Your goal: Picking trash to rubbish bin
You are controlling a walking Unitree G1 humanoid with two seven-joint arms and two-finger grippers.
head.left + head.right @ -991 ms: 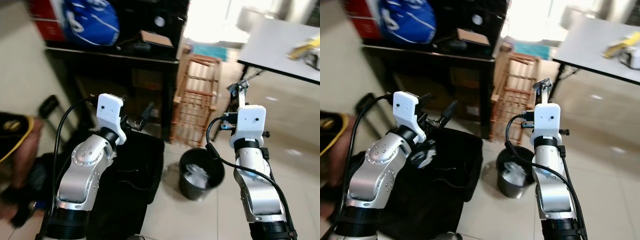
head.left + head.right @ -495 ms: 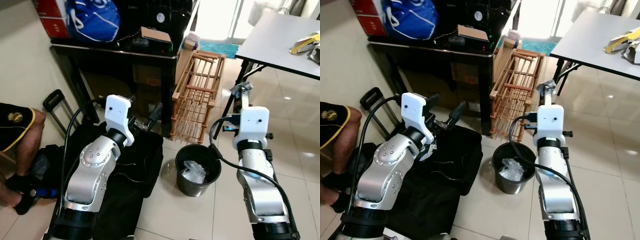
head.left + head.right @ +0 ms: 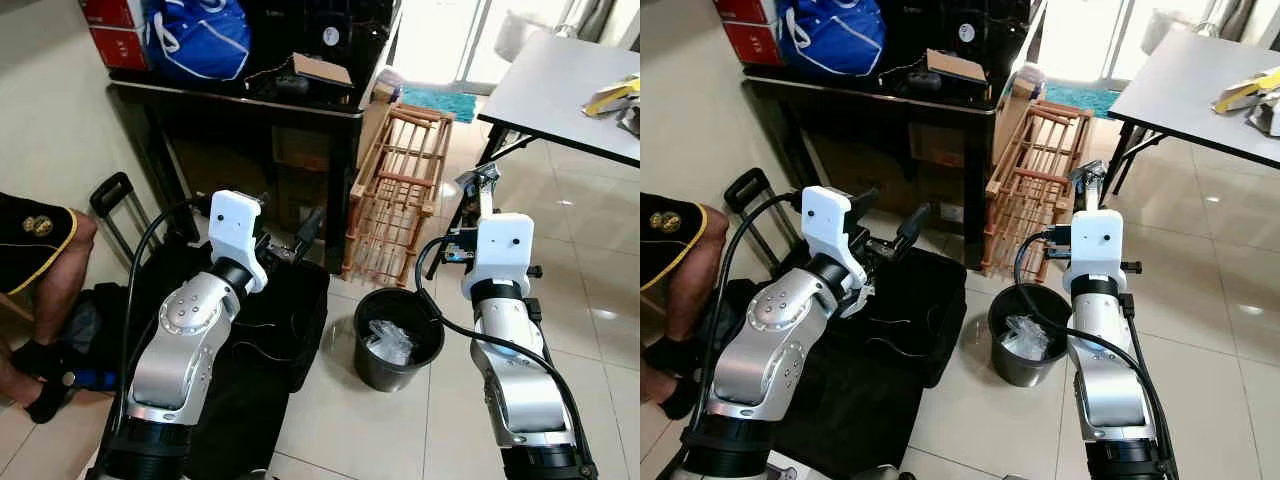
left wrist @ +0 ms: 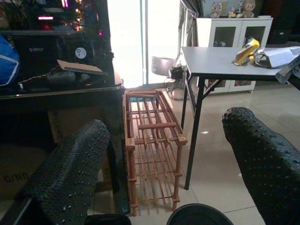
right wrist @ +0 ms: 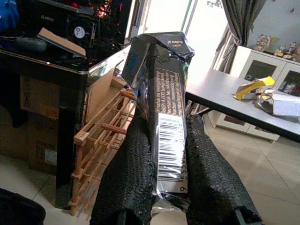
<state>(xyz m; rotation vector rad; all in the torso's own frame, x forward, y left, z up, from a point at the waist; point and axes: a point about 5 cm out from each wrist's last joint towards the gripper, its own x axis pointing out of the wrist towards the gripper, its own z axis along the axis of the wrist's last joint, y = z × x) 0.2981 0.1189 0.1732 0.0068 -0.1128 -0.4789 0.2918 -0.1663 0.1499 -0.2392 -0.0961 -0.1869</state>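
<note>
Your right gripper [image 5: 164,187] shows rough, studded black rubber fingers pinching a glossy, crinkled foil wrapper [image 5: 161,117]. Look at the bin [image 3: 398,338]: smooth dark plastic, clear crumpled film inside. The rack [image 3: 392,195] is bare slatted wood, the floor tiles [image 3: 590,260] polished and reflective.

Glossy tiled floor [image 3: 590,260], wooden rack [image 3: 392,195]

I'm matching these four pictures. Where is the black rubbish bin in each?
Left eye: rubbish bin on the floor between the arms.
Right eye: bin beside the right arm.
Left wrist: rim at the bottom edge.
Right wrist: not visible.
Shared landmark: wooden rack.
</note>
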